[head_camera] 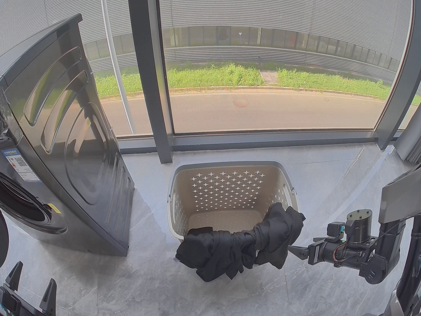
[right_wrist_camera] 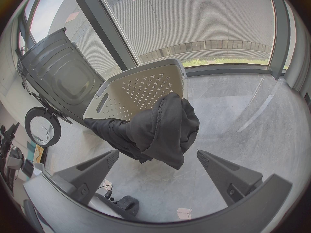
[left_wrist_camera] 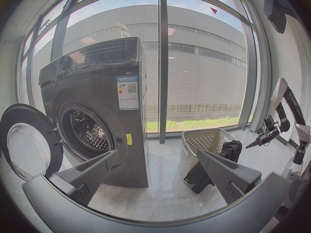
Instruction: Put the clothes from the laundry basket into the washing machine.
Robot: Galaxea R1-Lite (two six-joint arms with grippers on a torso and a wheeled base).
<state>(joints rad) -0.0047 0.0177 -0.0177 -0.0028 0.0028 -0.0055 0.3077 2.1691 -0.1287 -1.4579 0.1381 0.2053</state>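
A beige laundry basket (head_camera: 228, 185) stands on the floor before the window. Dark clothes (head_camera: 237, 246) hang twisted over its front rim, partly outside it. My right gripper (head_camera: 298, 252) is open just right of the clothes, level with them; in the right wrist view the clothes (right_wrist_camera: 162, 130) hang just beyond its spread fingertips (right_wrist_camera: 111, 154). The grey washing machine (head_camera: 74, 132) stands at the left, its round door (left_wrist_camera: 29, 143) swung open and its drum (left_wrist_camera: 87, 130) showing. My left gripper (head_camera: 31, 281) is open and low at the near left, holding nothing.
Large window panes and a dark frame post (head_camera: 149, 66) rise behind the basket. The grey tiled floor (head_camera: 144, 281) lies bare between the washing machine and the basket. The inside of the basket looks bare apart from the draped clothes.
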